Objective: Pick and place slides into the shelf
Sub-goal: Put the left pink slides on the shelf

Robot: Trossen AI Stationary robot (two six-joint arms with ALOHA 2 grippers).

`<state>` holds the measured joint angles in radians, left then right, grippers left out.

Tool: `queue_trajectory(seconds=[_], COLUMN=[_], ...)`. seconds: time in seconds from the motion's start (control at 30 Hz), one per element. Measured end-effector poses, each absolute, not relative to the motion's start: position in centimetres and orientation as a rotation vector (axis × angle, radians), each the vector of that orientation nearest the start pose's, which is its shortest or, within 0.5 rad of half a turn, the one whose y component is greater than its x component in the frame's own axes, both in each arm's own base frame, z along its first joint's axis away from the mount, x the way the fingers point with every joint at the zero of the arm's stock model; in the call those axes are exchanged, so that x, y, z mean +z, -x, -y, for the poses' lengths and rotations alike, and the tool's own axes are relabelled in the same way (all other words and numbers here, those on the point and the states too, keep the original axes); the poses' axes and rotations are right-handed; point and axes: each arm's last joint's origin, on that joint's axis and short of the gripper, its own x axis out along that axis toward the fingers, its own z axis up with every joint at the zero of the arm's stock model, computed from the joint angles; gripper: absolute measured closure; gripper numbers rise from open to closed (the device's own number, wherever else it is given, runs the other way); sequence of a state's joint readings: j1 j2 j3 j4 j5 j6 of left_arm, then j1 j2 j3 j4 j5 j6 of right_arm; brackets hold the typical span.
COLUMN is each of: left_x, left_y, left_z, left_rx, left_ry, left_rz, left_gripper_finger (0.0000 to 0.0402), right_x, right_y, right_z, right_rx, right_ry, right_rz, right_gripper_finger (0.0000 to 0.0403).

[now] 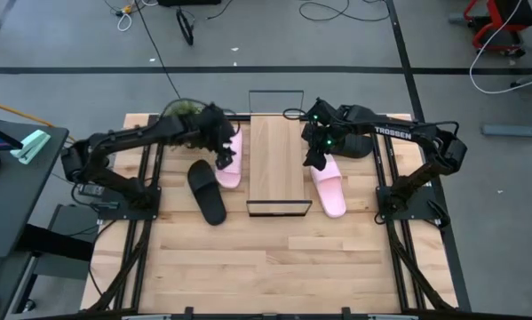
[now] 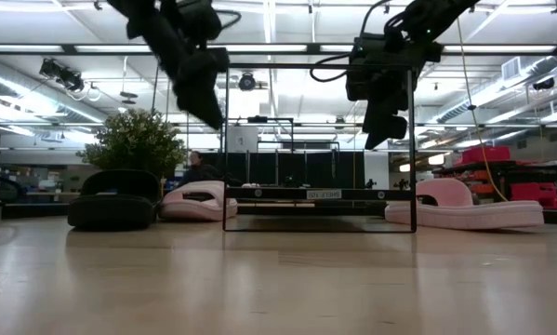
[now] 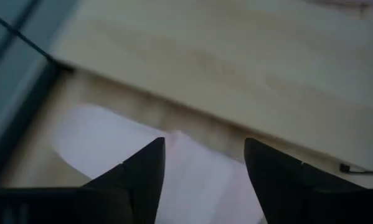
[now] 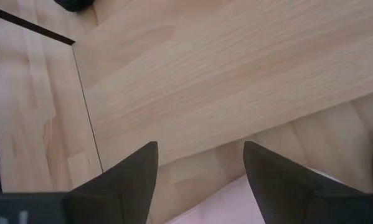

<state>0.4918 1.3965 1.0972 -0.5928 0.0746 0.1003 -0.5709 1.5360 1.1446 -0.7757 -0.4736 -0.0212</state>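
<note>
the left gripper (image 1: pixel 221 153) hangs above the pink slide (image 1: pixel 230 158) left of the shelf (image 1: pixel 277 160), fingers spread, holding nothing. the right gripper (image 1: pixel 316 158) hangs spread and empty above the other pink slide (image 1: pixel 328 187) on the shelf's right. a black slide (image 1: pixel 207 190) lies near the left pink one. only the low view shows that both grippers are well above the table (image 1: pixel 274 267); a plant (image 2: pixel 137 141) stands behind.
</note>
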Motion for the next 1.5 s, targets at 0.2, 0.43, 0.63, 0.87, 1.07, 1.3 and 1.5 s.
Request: queue_trajectory(seconds=[0.2,0.43,0.63,0.87,1.07,1.3,1.5], left_x=[28.6,26.7,23.5,20.8,20.3,20.0,19.7], left_y=[-26.2,-28.6,-30.0,-30.2,-30.3,-30.3,-30.2], left_z=[-16.2,-19.3,-21.1,-21.2,-21.3,-21.5,-22.3], left_rx=[0.259,0.156,0.08,-0.059,-0.127,-0.178,-0.224], left_ry=[0.187,0.255,0.35,0.324,0.265,0.22,0.181], left_rz=[-1.001,-1.213,-1.353,-1.476,-1.484,-1.474,-1.422], left_gripper_finger=[0.0172,0.0195,0.0202,0.0188,0.0182,0.0188,0.0191], right_x=[24.3,24.4,24.4,24.4,24.4,24.4,24.4], right_y=[-25.7,-25.7,-25.7,-25.7,-25.7,-25.7,-25.7], right_z=[14.9,14.9,14.8,14.8,14.8,14.8,14.8], right_rx=[-0.079,-0.068,-0.066,-0.066,-0.054,-0.055,-0.056], right_ry=[-0.585,-0.605,-0.619,-0.622,-0.633,-0.64,-0.642], right_rz=[-1.01,-1.005,-1.003,-1.002,-0.998,-0.997,-0.997], right_gripper_finger=[0.0161,0.0161,0.0161,0.0161,0.0161,0.0161,0.0161])
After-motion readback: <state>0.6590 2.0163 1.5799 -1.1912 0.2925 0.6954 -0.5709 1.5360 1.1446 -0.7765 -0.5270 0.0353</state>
